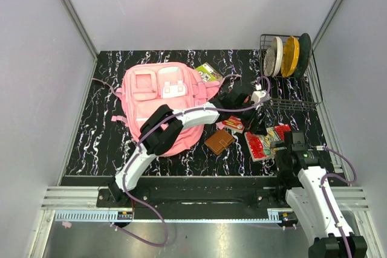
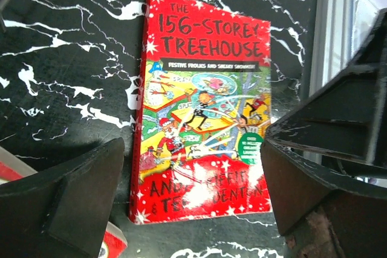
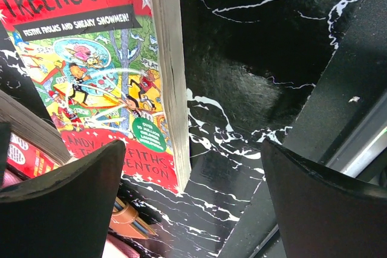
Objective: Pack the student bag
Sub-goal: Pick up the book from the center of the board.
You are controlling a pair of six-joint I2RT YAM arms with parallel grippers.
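Note:
The student bag (image 1: pixel 148 95), a big pink backpack, lies flat at the table's back left with its front pockets facing up. My left arm reaches across its lower right corner. The left gripper (image 1: pixel 257 120) hangs open above a red paperback, "The 156-Storey Treehouse" (image 2: pixel 205 107), which lies flat on the table. In the left wrist view the gripper (image 2: pixel 193 200) has its fingers spread to either side of the book's lower end, not touching it. My right gripper (image 1: pixel 285 144) stands open just right of the same book (image 3: pixel 91 70). The book's lower right corner and bare table show between the fingers (image 3: pixel 193 203).
A brown wallet (image 1: pixel 219 141) and a small red book (image 1: pixel 233 125) lie between the bag and the book. A green item (image 1: pixel 208 72) sits by the bag's top right. A wire rack (image 1: pixel 290 58) with discs stands at the back right. The table's front rail (image 3: pixel 357 149) runs close to the right gripper.

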